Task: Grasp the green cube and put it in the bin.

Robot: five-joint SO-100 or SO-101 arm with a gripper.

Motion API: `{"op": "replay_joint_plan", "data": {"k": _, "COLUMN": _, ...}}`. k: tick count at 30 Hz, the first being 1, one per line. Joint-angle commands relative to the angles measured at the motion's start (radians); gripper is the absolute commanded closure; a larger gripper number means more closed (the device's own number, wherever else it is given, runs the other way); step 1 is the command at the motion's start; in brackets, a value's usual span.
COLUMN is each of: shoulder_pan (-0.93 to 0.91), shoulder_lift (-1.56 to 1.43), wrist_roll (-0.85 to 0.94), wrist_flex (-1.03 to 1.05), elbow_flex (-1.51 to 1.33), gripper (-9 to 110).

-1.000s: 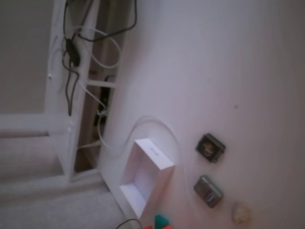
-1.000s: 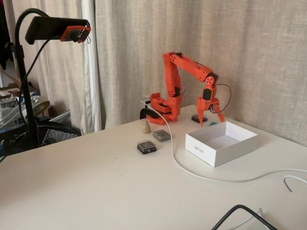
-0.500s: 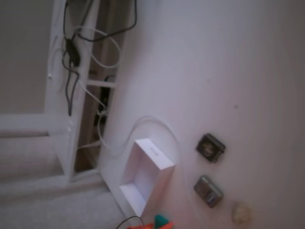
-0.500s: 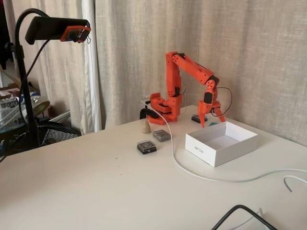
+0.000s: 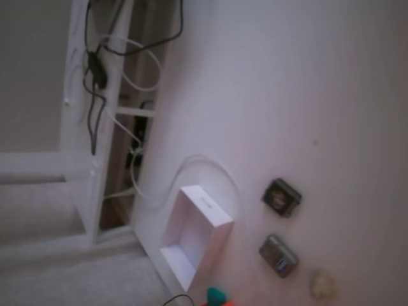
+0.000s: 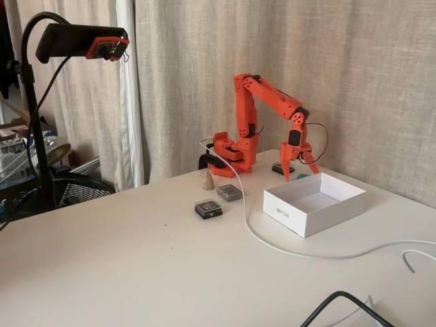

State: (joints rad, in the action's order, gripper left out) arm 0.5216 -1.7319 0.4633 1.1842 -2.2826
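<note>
The green cube [image 5: 217, 295] lies at the bottom edge of a fixed view, just beyond the short end of the white bin [image 5: 213, 237]. In another fixed view the green cube [image 6: 300, 176] peeks out behind the bin's [image 6: 300, 214] far wall. The orange gripper [image 6: 302, 174] hangs over it, open, with one finger on each side of the cube. I cannot tell whether the fingers touch it. From above, only a faint orange sliver of the arm shows at the frame's bottom edge. The bin is empty.
Two small dark metallic boxes [image 6: 208, 208] [image 6: 229, 192] and a pale cream lump [image 6: 208, 180] lie left of the bin. A white cable [image 6: 259, 238] curves along the bin's front. A camera on a gooseneck stand [image 6: 75, 41] rises at the left. A black cable [image 6: 340, 300] lies near the front edge.
The arm has reached slightly further over the cube, and less orange shows at the bottom of the view from above. The cube and the bin have not moved.
</note>
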Motion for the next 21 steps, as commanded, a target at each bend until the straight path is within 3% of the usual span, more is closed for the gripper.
{"op": "replay_joint_plan", "data": {"k": 1, "shoulder_pan": 0.008, "shoulder_lift": -0.012, "wrist_roll": 0.002, "wrist_flex": 0.008, "elbow_flex": -0.008, "gripper": 64}}
{"op": "replay_joint_plan", "data": {"k": 12, "shoulder_pan": -0.003, "shoulder_lift": 0.026, "wrist_roll": 0.0, "wrist_flex": -0.011, "elbow_flex": 0.003, "gripper": 67}}
{"op": "replay_joint_plan", "data": {"k": 21, "shoulder_pan": -0.025, "shoulder_lift": 0.037, "wrist_roll": 0.002, "wrist_flex": -0.057, "elbow_flex": 0.002, "gripper": 77}}
